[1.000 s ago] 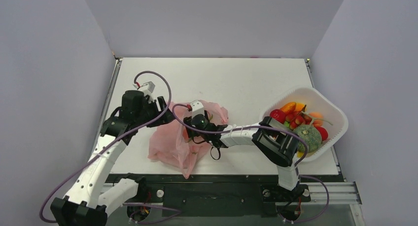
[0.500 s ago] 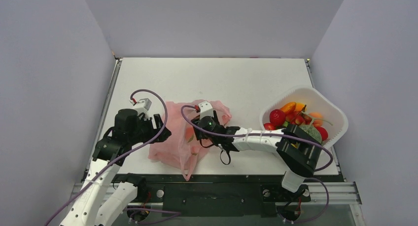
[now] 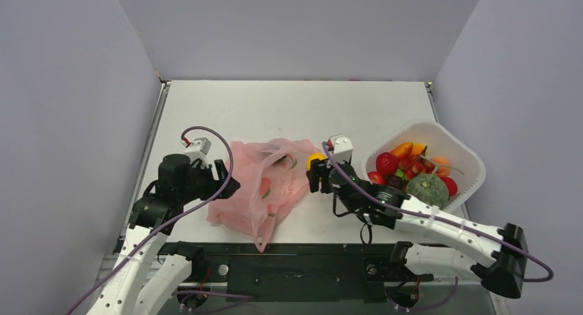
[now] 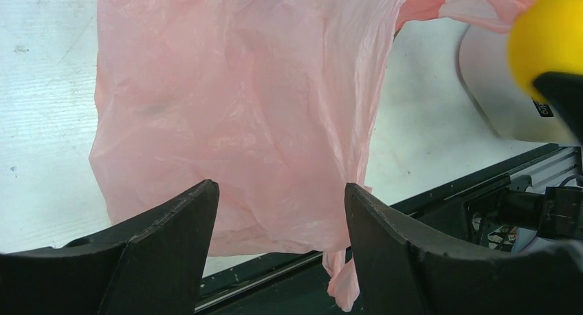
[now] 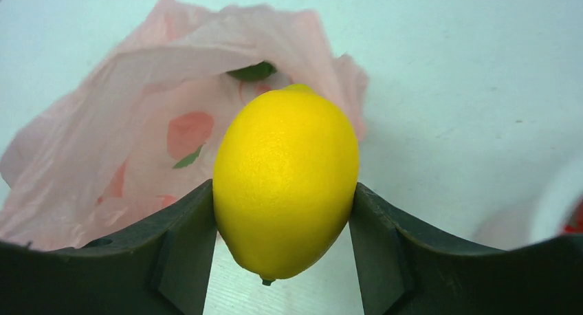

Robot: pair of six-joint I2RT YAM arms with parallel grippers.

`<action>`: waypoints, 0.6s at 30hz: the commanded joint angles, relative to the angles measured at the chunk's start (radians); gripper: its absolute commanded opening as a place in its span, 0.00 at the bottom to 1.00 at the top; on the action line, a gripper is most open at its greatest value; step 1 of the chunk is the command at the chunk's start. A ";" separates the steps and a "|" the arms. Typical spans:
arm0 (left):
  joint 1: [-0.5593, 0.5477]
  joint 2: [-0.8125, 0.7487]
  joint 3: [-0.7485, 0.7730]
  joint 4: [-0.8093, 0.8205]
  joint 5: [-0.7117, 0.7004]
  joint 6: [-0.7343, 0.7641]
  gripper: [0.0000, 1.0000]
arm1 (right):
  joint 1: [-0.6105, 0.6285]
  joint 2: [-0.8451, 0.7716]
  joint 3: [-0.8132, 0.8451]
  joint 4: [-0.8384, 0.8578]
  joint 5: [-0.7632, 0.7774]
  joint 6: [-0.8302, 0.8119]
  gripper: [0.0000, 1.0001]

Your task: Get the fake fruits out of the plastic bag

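The pink plastic bag [image 3: 240,201] lies crumpled on the table's near middle. It also shows in the left wrist view [image 4: 240,122] and the right wrist view [image 5: 110,157]. Reddish [image 5: 189,131] and green [image 5: 253,71] shapes show through its mouth. My right gripper [image 3: 315,172] is shut on a yellow lemon [image 5: 285,177], held just right of the bag, above the table; the lemon also shows from above [image 3: 315,159]. My left gripper [image 3: 224,186] is open at the bag's left edge, its jaws wide apart with the bag beyond them.
A white rounded-square basket [image 3: 440,129] stands at the right, holding several red, orange and green fruits, among them a green melon [image 3: 427,189]. The table's front edge and black rail [image 3: 309,250] run just below the bag.
My right gripper has pulled out of the bag's mouth and moved right toward the basket with the lemon in it. My left gripper drew back to the bag's left edge, then stayed.
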 commanded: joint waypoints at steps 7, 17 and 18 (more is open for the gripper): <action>-0.006 -0.040 -0.005 0.057 0.017 0.018 0.66 | -0.214 -0.433 0.017 -0.257 0.334 0.034 0.00; -0.076 -0.068 -0.005 0.053 -0.016 0.009 0.66 | -0.618 -0.274 0.061 -0.453 0.224 0.163 0.00; -0.084 -0.072 -0.005 0.053 -0.026 0.007 0.66 | -0.647 -0.268 0.053 -0.456 0.213 0.175 0.00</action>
